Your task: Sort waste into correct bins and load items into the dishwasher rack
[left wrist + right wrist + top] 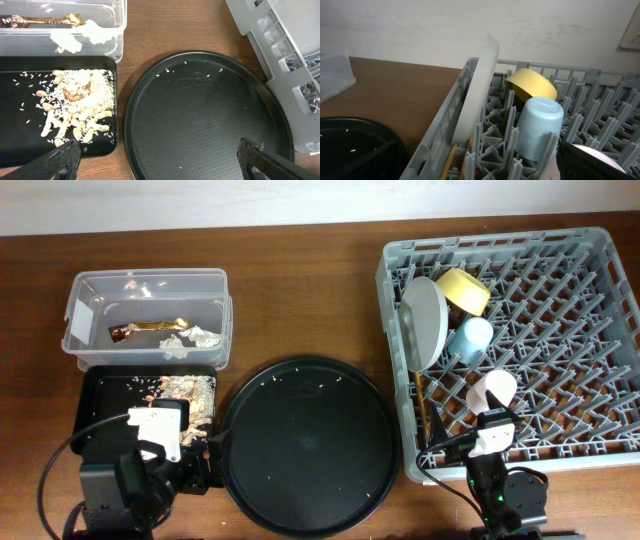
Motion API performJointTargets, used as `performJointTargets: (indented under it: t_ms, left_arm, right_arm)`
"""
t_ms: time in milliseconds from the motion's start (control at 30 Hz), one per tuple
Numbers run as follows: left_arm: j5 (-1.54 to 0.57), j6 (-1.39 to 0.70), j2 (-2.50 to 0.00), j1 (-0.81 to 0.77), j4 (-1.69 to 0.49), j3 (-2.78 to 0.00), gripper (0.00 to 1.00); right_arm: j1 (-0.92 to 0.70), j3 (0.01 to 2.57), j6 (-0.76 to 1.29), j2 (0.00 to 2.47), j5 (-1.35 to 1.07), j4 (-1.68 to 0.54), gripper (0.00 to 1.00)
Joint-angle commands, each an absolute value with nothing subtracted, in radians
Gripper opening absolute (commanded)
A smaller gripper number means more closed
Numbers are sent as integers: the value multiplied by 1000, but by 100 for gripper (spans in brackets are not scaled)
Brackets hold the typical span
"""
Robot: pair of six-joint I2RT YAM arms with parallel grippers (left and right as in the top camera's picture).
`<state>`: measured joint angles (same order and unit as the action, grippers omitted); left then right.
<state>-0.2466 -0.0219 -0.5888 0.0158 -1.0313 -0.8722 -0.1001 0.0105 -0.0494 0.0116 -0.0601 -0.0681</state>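
The clear tub point(90, 290) holds the brown-and-gold wrapper point(150, 328) and white tissue point(190, 340). The shallow black tray point(110, 390) holds tan food scraps point(185, 390). The grey rack point(590, 270) holds the upright plate point(425, 320), yellow bowl point(463, 290), blue cup point(472, 338), pink cup point(492, 392) and chopsticks point(424, 405). My left gripper point(160, 165) is open and empty, between the black tray point(20, 130) and the round tray. My right gripper point(478, 442) is open and empty at the rack's front edge, just before the pink cup; both fingers show in the right wrist view.
The large round black tray point(305, 445) lies between the bins and the rack, with a few grains on it. In the left wrist view the scraps point(75, 102), the tub point(115, 30) and the rack's corner point(280, 45) show. The right wrist view shows the plate point(477, 90) and blue cup point(537, 127).
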Motion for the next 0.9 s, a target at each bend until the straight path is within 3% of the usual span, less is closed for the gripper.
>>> performJointTargets:
  t_ms: [0,500,633,867]
  left_arm:
    - [-239,-6,-585,14,-1031,-868,99]
    - [-178,-6,-519,7,-1026,-846,99]
    - [-79,-6,-351,-67,-882,-667,99]
    - [-62,-7,-110,-125,-424,-268,99]
  right_arm:
    - [-104,6,-48,3,-47,-75,99]
    - [-104,6,-48,3,-47,-75,99]
    - [-104,6,-48,3,-47,-75,99]
    - [-104,6,-48,3,-47,-75,99]
